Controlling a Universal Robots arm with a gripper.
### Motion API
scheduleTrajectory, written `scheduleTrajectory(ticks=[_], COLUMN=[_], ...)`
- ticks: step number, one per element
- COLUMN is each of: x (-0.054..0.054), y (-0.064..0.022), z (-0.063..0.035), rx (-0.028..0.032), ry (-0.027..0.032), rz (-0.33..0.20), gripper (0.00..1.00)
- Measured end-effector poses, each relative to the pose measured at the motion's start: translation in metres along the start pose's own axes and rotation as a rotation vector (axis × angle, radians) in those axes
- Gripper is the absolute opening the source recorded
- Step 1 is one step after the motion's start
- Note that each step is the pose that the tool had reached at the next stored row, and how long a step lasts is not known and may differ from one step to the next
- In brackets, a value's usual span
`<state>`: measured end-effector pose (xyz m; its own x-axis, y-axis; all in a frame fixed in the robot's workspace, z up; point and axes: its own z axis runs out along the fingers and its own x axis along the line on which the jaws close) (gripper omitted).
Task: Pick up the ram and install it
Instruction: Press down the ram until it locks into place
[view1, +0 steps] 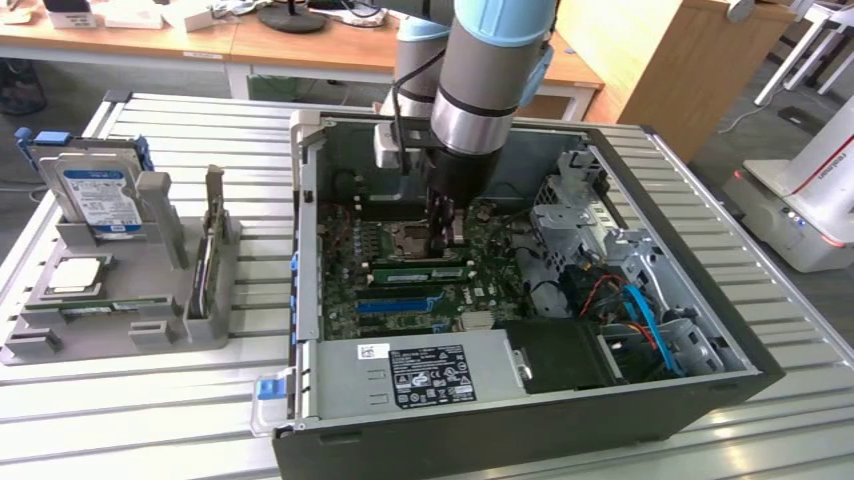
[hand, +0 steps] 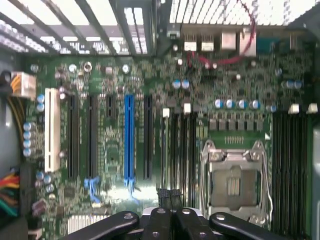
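The ram (view1: 418, 271) is a narrow green stick lying along the memory slots of the motherboard (view1: 400, 290), just beside the silver CPU socket (view1: 411, 238). My gripper (view1: 447, 232) reaches down into the open computer case (view1: 534, 420) and hangs over the socket and the slots. In the wrist view the gripper (hand: 170, 194) is shut, its dark fingertips pressed together with nothing between them, right over the black memory slots (hand: 182, 150). I cannot tell whether the fingertips touch the ram.
A grey holder (view1: 160, 325) on the exterior view's left carries a hard drive (view1: 96, 195), a square CPU chip (view1: 78, 275) and a thin dark board (view1: 208, 245) on edge. Drive cages and blue cables (view1: 641, 310) crowd the case's right side. A blue slot (hand: 129, 137) runs beside black ones.
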<state>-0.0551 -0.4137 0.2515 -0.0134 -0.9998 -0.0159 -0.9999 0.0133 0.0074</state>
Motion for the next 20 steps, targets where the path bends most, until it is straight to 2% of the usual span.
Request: scheduleTrajectory(ticks=[6, 12, 20], x=[0.0, 0.0, 0.0], y=[-0.0129, -0.0129, -0.0129], z=[-0.0001, -0.0004, -0.0094], rx=[-0.0001, 0.0, 0.0001], ry=[0.0001, 0.0001, -0.0002], rz=[0.0, 0.0, 0.0], gripper=[0.11, 0.11, 0.11])
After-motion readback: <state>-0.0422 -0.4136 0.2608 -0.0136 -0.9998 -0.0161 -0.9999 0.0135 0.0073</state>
